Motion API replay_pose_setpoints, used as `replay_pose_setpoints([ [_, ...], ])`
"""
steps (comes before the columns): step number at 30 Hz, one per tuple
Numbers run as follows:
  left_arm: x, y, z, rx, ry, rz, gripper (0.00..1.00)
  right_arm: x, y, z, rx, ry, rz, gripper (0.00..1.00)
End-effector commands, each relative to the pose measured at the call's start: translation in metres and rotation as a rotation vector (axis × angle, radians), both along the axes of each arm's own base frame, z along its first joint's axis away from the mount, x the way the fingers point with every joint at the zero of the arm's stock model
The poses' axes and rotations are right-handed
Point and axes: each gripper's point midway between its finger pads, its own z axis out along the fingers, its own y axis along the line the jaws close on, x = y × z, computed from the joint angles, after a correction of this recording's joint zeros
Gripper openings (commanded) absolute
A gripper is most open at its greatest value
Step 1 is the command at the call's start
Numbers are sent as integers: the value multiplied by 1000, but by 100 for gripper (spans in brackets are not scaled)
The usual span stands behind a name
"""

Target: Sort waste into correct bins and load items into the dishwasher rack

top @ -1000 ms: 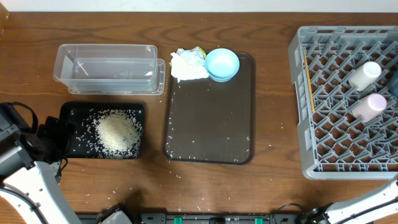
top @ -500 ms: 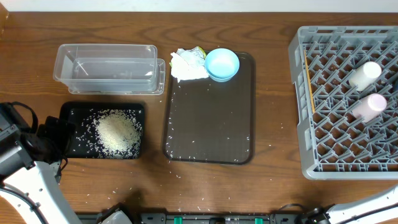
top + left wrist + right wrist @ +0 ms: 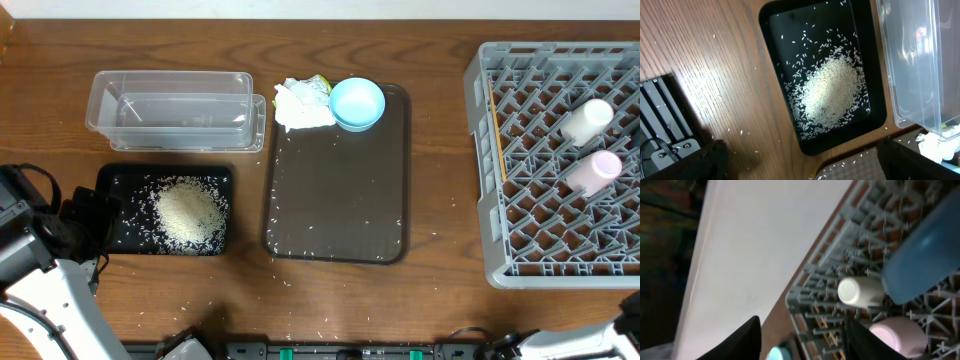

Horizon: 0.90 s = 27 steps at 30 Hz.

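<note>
The left fingers (image 3: 712, 160) are spread wide, empty, beside the black tray (image 3: 777, 50) with the rice (image 3: 832, 95) heaped in it. The right fingers (image 3: 742, 340), about half open, nothing held, point at the rack (image 3: 815, 295) holding white cup (image 3: 857, 291), pink cup (image 3: 895, 332), big blue bowl (image 3: 925, 255).

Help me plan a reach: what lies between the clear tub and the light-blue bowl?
The crumpled white paper wad lies there, as the overhead view shows.

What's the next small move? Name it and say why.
Probably move the right gripper by the rack: it is empty and already points there, the clear tub looks empty, and the rice is already in the black tray.
</note>
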Motion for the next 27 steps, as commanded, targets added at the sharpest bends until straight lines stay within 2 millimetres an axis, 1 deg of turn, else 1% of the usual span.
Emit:
replay_pose_setpoints([
  [1, -2, 3, 2, 8, 5, 14, 98, 7, -6, 0, -93, 71, -85, 43],
  [2, -2, 3, 2, 8, 5, 14, 98, 11, -10, -2, -134, 95, -110, 38],
  [4, -2, 3, 2, 8, 5, 14, 98, 17, -19, -13, -194, 173, -176, 29],
  [6, -2, 3, 2, 8, 5, 14, 98, 27, -26, -26, -254, 257, -245, 25],
  [8, -2, 3, 2, 8, 5, 14, 98, 42, -28, -36, -308, 297, -266, 28],
  [9, -2, 3, 2, 8, 5, 14, 98, 51, -27, -43, -324, 310, -263, 30],
  [11, -2, 3, 2, 8, 5, 14, 98, 68, -23, -56, -339, 327, -243, 31],
  [13, -2, 3, 2, 8, 5, 14, 98, 80, -24, -73, -349, 356, -237, 30],
  [14, -2, 3, 2, 8, 5, 14, 98, 81, -27, -81, -355, 379, -248, 29],
  [16, -2, 3, 2, 8, 5, 14, 98, 79, -35, -96, -366, 434, -278, 27],
  [18, -2, 3, 2, 8, 5, 14, 98, 71, -43, -109, -376, 498, -311, 27],
  [22, -2, 3, 2, 9, 5, 14, 98, 46, -57, -122, -398, 614, -383, 27],
  [24, -2, 3, 2, 8, 5, 14, 98, 35, -58, -127, -377, 653, -401, 27],
  [27, -2, 3, 2, 8, 5, 14, 98, 19, -55, -135, -283, 695, -454, 24],
])
